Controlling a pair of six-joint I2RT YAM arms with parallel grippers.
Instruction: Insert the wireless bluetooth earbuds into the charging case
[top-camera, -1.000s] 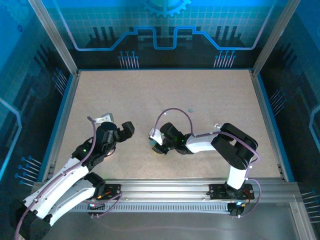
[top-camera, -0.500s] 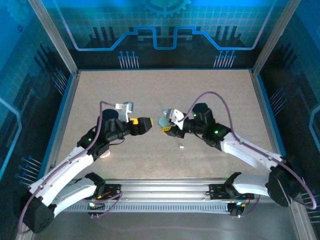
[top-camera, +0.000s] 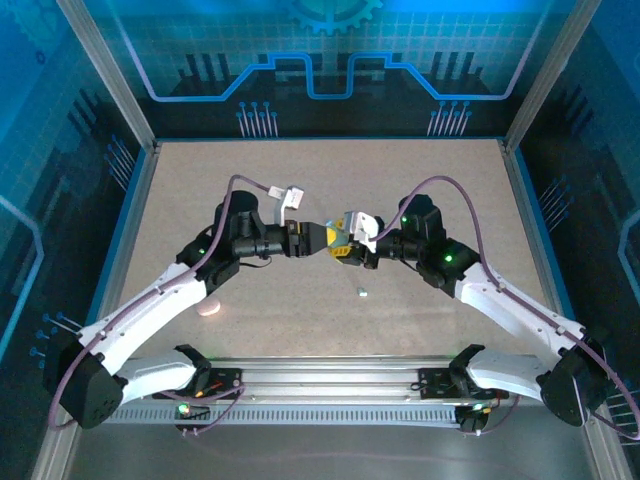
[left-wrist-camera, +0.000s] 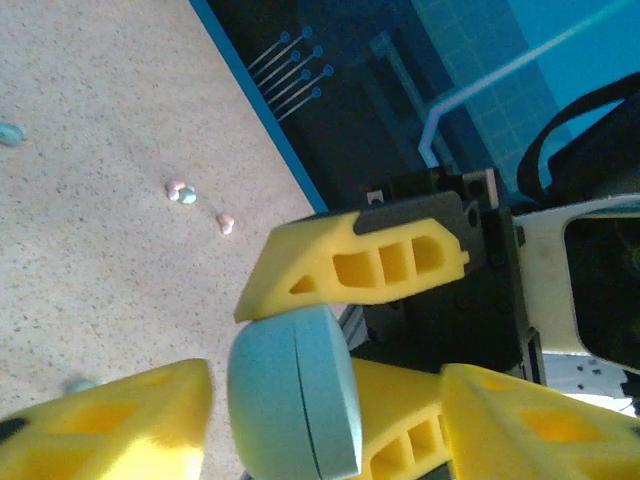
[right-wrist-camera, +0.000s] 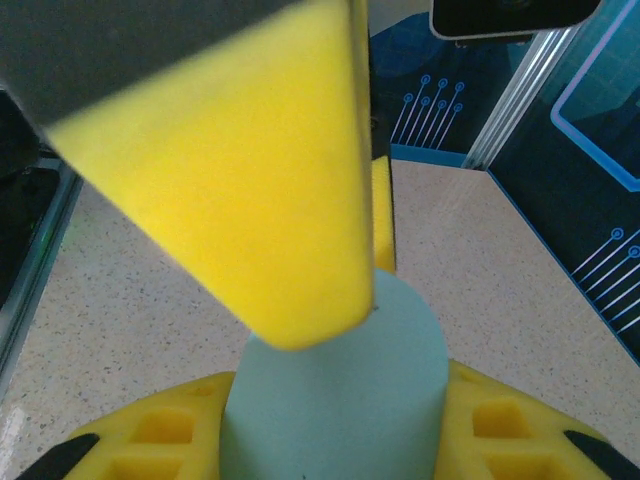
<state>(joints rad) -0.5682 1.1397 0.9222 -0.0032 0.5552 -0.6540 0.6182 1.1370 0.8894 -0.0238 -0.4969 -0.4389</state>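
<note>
Right pincer (top-camera: 343, 243): clamped on the charging case (left-wrist-camera: 295, 395), holding it in the air over the tabletop (top-camera: 420, 180).
Left pincer (top-camera: 320, 238): nose to nose with the right pincer, jaws about half apart and standing either side of the charging case. I cannot tell whether they press on it.
Case look: pale teal, smooth, pebble-oval, with a thin seam round its edge that looks shut.
Case axis: edge-on to the left wrist view, seam roughly upright there, with the right pincer's yellow fingers (left-wrist-camera: 360, 265) above it and to its right.
Earbud (top-camera: 361, 293): one tiny pale piece on the tabletop, below the charging case and toward the arm bases, slightly on the right arm's side.
Other small pieces (left-wrist-camera: 181, 192): pink and pale, loose on the tabletop, well apart from the charging case.
Nearer arm: the right, by a little.
Coming move, as I judge: the left pincer closes on the case, and the right pincer lets go of it.
</note>
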